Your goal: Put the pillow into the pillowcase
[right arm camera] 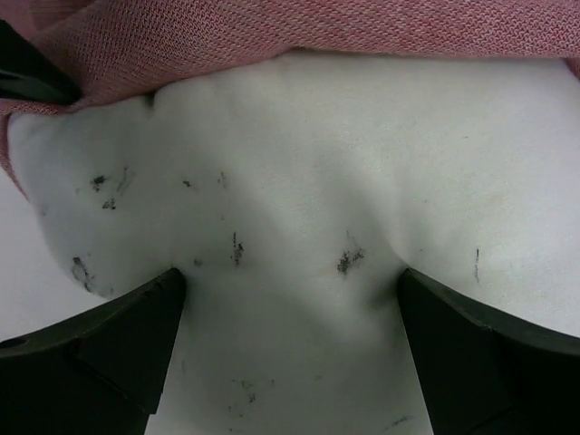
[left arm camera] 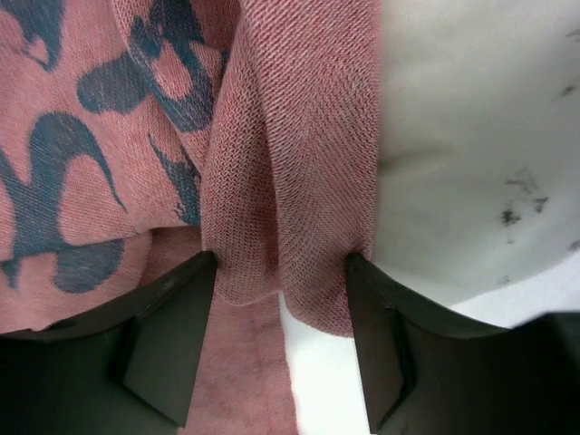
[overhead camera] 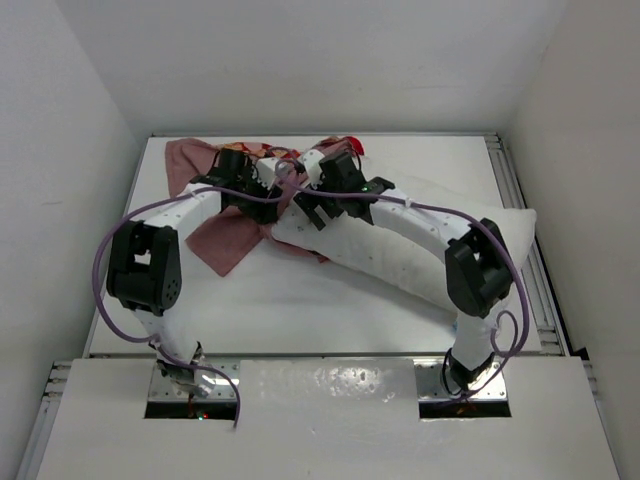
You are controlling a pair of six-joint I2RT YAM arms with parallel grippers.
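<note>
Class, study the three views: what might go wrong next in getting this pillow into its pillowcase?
1. The left jaws are closing on only a narrow fold of the pillowcase near its edge, so it may slip free.
2. The right jaws stand open astride the pillow, so a pull on the fabric could drag it along.

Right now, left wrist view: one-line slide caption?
Left gripper closing on a fold of the pink pillowcase, white pillow alongside.

White table [overhead camera: 300,300], plump white pillow [overhead camera: 390,262] laid across right half, pink pillowcase [overhead camera: 225,240] crumpled at back left.
</note>
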